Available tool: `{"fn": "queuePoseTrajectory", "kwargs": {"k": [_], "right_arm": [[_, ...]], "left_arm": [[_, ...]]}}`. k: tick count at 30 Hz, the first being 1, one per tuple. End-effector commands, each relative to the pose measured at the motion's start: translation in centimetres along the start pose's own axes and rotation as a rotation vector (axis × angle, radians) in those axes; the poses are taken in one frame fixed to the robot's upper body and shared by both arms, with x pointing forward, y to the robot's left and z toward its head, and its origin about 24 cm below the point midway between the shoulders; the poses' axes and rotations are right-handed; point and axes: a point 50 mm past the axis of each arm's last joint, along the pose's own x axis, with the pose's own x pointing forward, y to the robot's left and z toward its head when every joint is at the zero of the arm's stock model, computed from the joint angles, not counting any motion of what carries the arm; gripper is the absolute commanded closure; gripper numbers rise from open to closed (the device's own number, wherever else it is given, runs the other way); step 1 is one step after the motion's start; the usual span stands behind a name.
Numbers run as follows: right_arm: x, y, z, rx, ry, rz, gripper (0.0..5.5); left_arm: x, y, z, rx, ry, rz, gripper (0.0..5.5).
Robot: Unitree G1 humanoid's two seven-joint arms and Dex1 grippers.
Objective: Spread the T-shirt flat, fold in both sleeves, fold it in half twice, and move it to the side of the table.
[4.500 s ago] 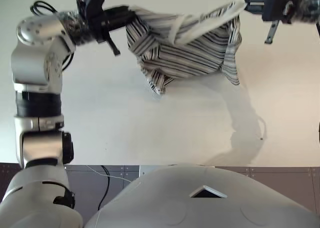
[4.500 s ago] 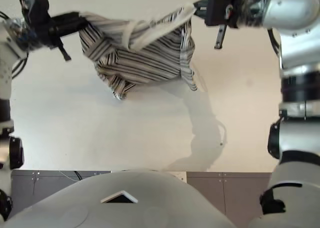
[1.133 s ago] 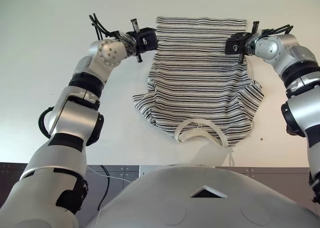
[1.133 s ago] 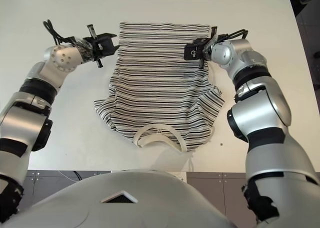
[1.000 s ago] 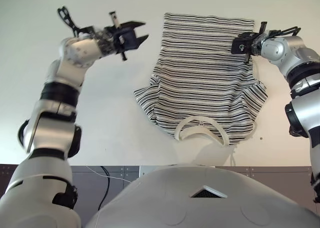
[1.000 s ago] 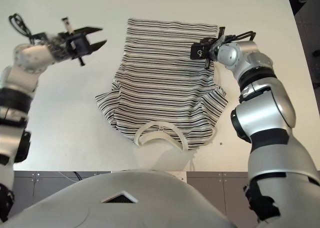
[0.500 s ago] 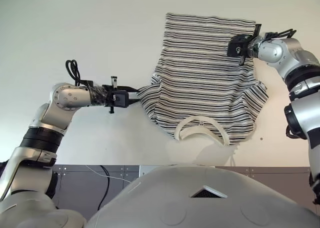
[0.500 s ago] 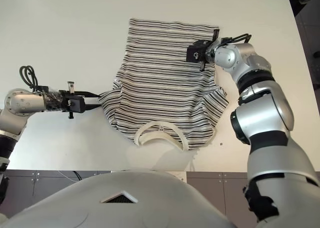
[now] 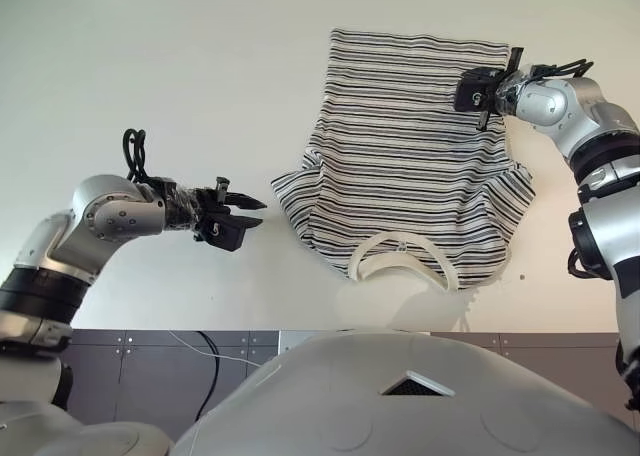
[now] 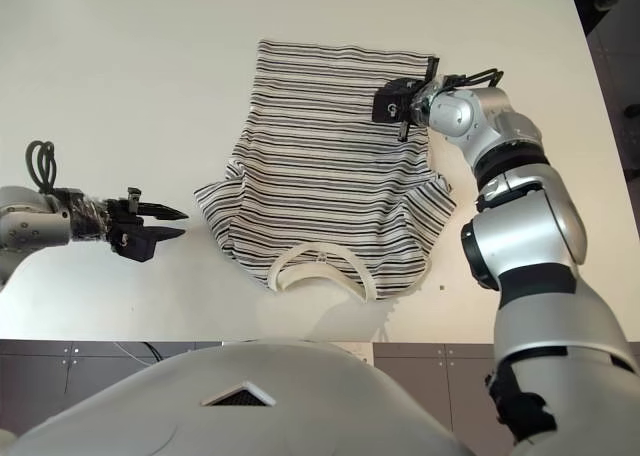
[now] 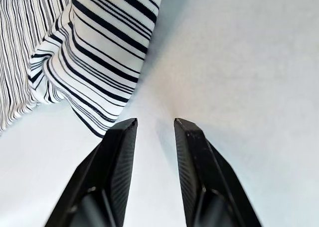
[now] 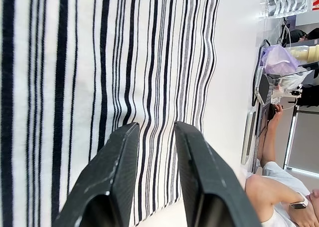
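Observation:
A black-and-white striped T-shirt [image 9: 400,146] lies on the white table [image 9: 150,76], hem at the far side and white collar [image 9: 400,261] nearest me. Its body is mostly flat, but both sleeves are bunched against its sides. My left gripper [image 9: 255,216] is open and holds nothing, low over the table just left of the left sleeve [image 9: 292,188]. In the left wrist view the sleeve's tip [image 11: 94,53] lies a little beyond the gripper [image 11: 155,122]. My right gripper [image 9: 465,93] sits over the shirt's right edge near the hem, and its fingers [image 12: 119,172] stand apart above the striped fabric [image 12: 60,62].
Bare tabletop stretches left of the shirt and beyond the hem. The table's near edge [image 9: 200,328] runs just below the collar. Its right edge [image 10: 585,36] lies close beyond my right arm.
My left gripper was at the left sleeve's tip half a second ago. It has since let go and drawn back to the left, open. The right gripper has barely moved.

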Motion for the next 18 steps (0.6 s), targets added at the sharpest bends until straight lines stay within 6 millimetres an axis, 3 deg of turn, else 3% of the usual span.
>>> {"fn": "queuePoseTrajectory", "kwargs": {"k": [1, 6, 10, 13, 18], "right_arm": [[-0.6, 0.4, -0.6, 0.024, -0.014, -0.010, 4.17], [-2.0, 0.0, -1.0, 0.014, -0.092, -0.033, 4.17], [-3.4, -0.4, 1.1, 0.036, -0.301, -0.045, 4.17], [-4.2, 1.2, 2.8, 0.040, -0.415, 0.065, 4.17], [-5.1, 5.0, 1.7, 0.067, -0.365, 0.226, 4.17]], "left_arm": [[1.9, -4.2, 2.7, -0.230, -0.136, 0.035, 3.79], [2.3, -3.3, 5.5, -0.216, -0.215, 0.241, 3.21], [2.0, -2.3, 6.1, -0.209, -0.265, 0.326, 3.21], [1.9, -1.1, 6.4, -0.197, -0.294, 0.397, 3.21], [2.0, 0.3, 5.4, -0.203, -0.244, 0.467, 3.21]]}}
